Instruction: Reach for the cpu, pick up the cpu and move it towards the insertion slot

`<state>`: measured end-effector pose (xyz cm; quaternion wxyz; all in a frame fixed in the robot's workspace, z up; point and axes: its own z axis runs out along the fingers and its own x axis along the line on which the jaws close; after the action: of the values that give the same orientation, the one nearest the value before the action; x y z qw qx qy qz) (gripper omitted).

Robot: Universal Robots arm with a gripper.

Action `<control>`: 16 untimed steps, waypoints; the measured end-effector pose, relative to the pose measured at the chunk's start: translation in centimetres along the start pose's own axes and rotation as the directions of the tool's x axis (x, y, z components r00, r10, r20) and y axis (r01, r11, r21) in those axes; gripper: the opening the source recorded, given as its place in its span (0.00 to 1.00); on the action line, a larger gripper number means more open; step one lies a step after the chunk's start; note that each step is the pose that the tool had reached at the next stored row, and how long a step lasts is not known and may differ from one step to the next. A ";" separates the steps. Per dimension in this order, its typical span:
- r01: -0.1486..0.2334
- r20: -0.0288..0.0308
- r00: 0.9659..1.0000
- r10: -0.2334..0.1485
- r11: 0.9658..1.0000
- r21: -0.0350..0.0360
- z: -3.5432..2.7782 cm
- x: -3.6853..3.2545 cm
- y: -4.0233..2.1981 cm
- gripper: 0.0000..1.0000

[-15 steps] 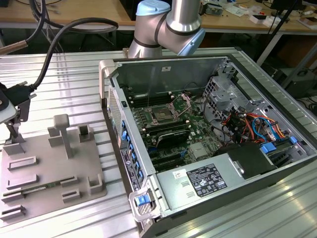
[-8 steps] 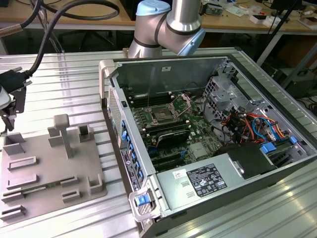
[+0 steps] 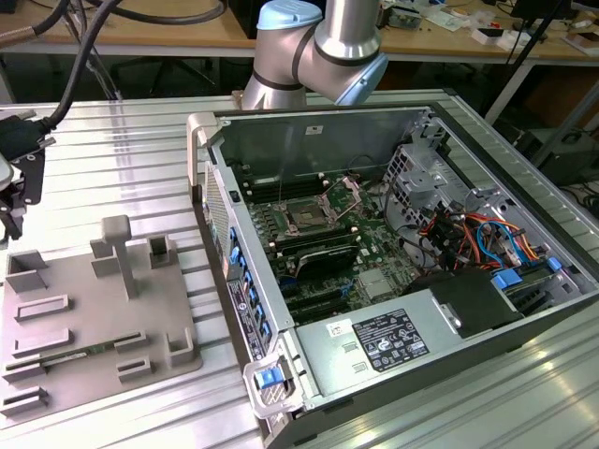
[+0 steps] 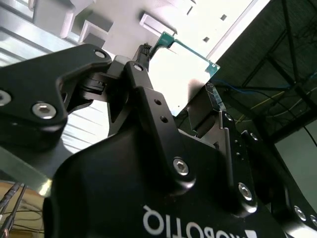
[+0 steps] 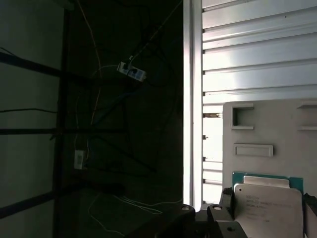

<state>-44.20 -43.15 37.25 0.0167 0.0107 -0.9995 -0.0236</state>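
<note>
The pincer (image 4: 178, 74) pinches the cpu (image 5: 267, 206) by its edges near the grey tray (image 3: 94, 309), well apart from the insertion slot (image 3: 307, 217), so the carry seems in hand, calling for a level, steady hold.

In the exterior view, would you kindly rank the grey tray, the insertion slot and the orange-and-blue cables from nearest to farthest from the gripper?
The gripper sits at the exterior view's left edge.
1. grey tray: right beside it, left side.
2. insertion slot: mid-picture.
3. orange-and-blue cables: far toward the exterior view's right.
</note>
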 end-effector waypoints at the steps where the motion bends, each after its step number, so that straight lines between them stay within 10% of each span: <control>1: 0.000 0.000 1.000 0.000 1.000 0.000 -0.24 -0.01 0.01 0.55; 16: 0.000 -0.001 1.000 0.000 1.000 0.000 -0.32 -1.39 -0.02 0.55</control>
<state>-42.79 -43.16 37.52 0.0173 0.0107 -0.9995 -0.0236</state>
